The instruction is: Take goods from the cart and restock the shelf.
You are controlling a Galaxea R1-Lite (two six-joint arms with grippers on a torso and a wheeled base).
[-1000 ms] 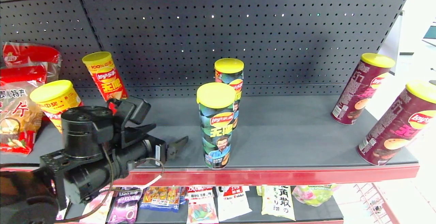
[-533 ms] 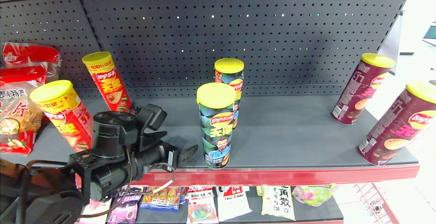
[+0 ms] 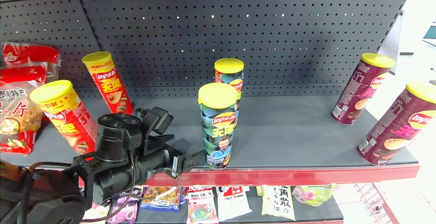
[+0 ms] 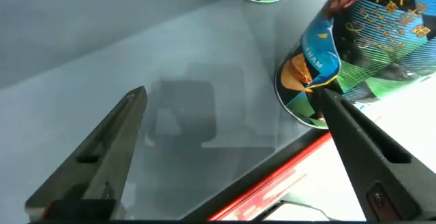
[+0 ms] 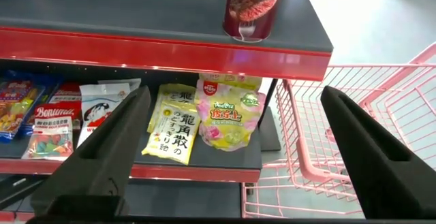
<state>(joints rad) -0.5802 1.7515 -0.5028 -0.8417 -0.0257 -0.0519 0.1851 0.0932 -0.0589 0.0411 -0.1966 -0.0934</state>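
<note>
Left jaws slid right, nudging the front can (image 3: 218, 128).

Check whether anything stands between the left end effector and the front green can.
Nothing visible does. The open left end effector sits at the front edge of the shelf, right beside the front green can, one finger by its base. The second green can stands behind it, out of the path.

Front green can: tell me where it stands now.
In the head view the front green can stands upright mid-shelf at the red edge, right before the back green can, the left gripper just on its left.
</note>
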